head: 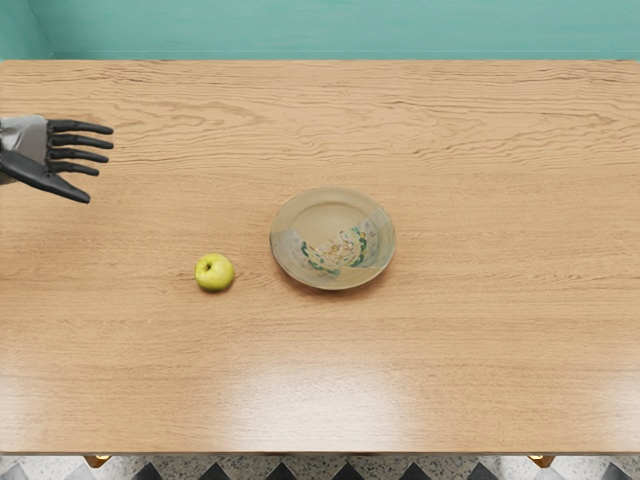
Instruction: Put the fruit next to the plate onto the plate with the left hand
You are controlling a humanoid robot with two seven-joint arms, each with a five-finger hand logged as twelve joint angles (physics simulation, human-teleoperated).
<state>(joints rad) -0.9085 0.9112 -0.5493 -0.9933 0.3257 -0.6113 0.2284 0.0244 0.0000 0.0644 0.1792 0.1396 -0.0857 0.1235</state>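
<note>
The left hand [60, 155] is hanging open, far from the small round yellow-green apple [214, 272], which may be rolling off the tabletop [480, 350] if bumped.

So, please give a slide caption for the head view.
Open left hand at left edge; apple beside the plate, not yet on it.

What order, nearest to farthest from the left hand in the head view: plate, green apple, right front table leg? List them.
From left hand:
1. Green apple, left of plate.
2. Plate, centre.
3. Right front table leg, bottom right.
</note>
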